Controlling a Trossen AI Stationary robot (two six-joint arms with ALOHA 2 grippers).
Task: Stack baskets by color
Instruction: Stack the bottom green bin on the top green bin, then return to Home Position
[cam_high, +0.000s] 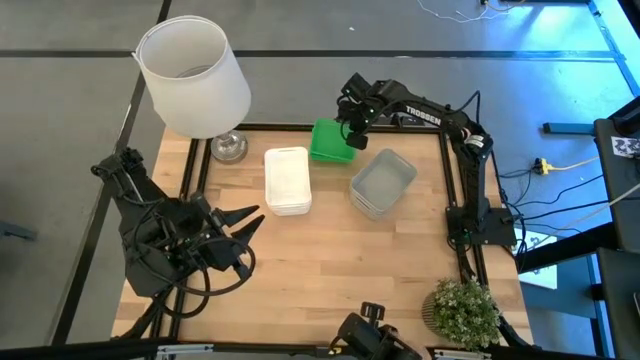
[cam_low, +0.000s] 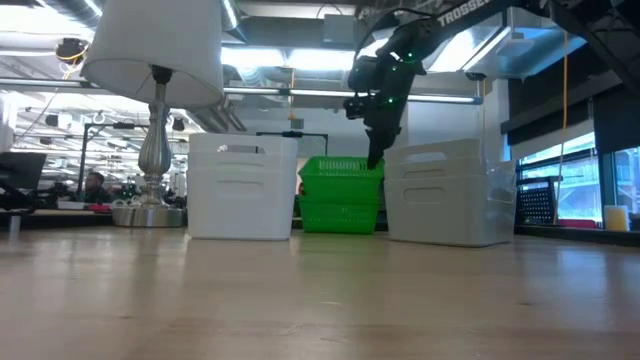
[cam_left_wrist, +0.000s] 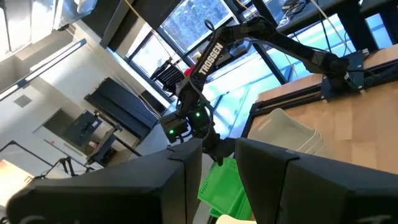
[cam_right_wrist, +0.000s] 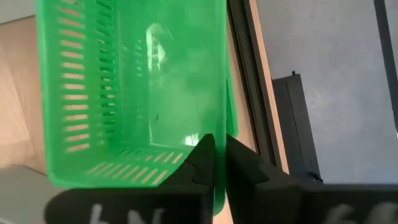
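Note:
Three stacks of baskets stand at the table's far side. From left to right they are white (cam_high: 288, 180), green (cam_high: 328, 142) and translucent grey (cam_high: 383, 184). In the low view the green stack (cam_low: 342, 195) shows between the white one (cam_low: 242, 187) and the grey one (cam_low: 448, 193). My right gripper (cam_right_wrist: 219, 157) comes down at the green stack's right side, its fingers nearly together on the top green basket (cam_right_wrist: 130, 93). My left gripper (cam_high: 246, 232) waits open over the table's left part, pointing level toward the stacks, with nothing in it. My right gripper pinches the top green basket's right-hand wall (cam_right_wrist: 221, 134) between its two fingers, close to a corner, one finger inside the basket and one outside. The fingers come steeply from above. The basket sits askew, not yet nested, on the green stack (cam_low: 342, 165).
A big white lampshade (cam_high: 195, 75) on a metal foot (cam_high: 229, 147) stands at the far left corner. A small potted plant (cam_high: 462, 310) sits at the near right corner. Bare wood lies in front of the stacks, bounded by the black frame (cam_high: 448, 170).

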